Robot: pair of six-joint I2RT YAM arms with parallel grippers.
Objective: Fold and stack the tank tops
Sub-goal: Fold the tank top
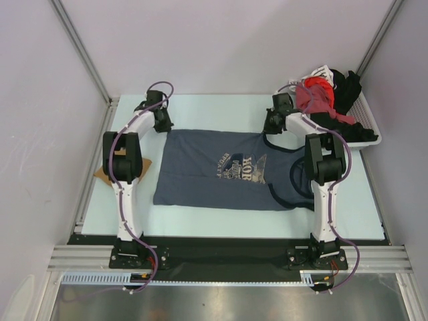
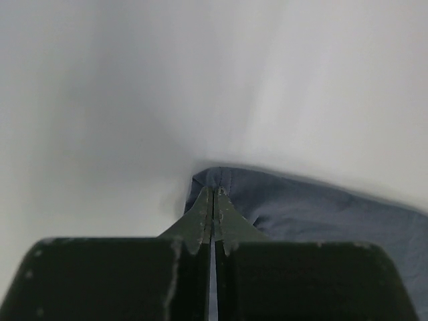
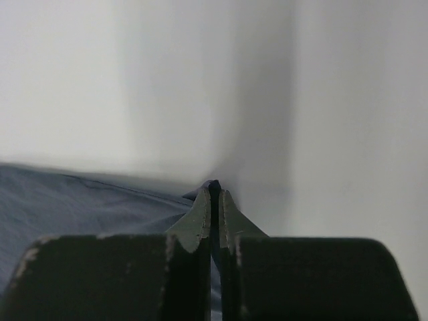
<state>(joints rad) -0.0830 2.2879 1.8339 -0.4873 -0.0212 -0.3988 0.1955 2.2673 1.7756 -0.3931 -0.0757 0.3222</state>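
Slate-blue tank top [image 1: 200,177], soft sleeveless cloth w/ darker neck and armhole trim and a pale chest print, lies on the pale table [image 1: 361,200] with its near side already folded in. Its hem is toward my left side and its straps toward my right. Both arms reach to its far edge.

The left gripper [image 1: 162,126] sits at the far hem corner. In the wrist view its fingers [image 2: 200,214] are clenched tip to tip right at the cloth corner, but I can't tell if fabric is actually caught between them. The right gripper [image 1: 271,127] is at the far armpit, fingers [image 3: 231,214] pinched w/ a dark sliver of trim showing between them, so I read that as a hold.

Step in hand, imo: lift the far edge and fold it toward me.

- Raise both ends together, same height, so the edge keeps straight.
- Go slow at first and check the left corner comes up; if not, re-pinch deeper.
- Carry it low and lay far edge onto near edge.
- Keep clear of the white mesh basket of spare clothes [image 1: 368,137] by the right arm.
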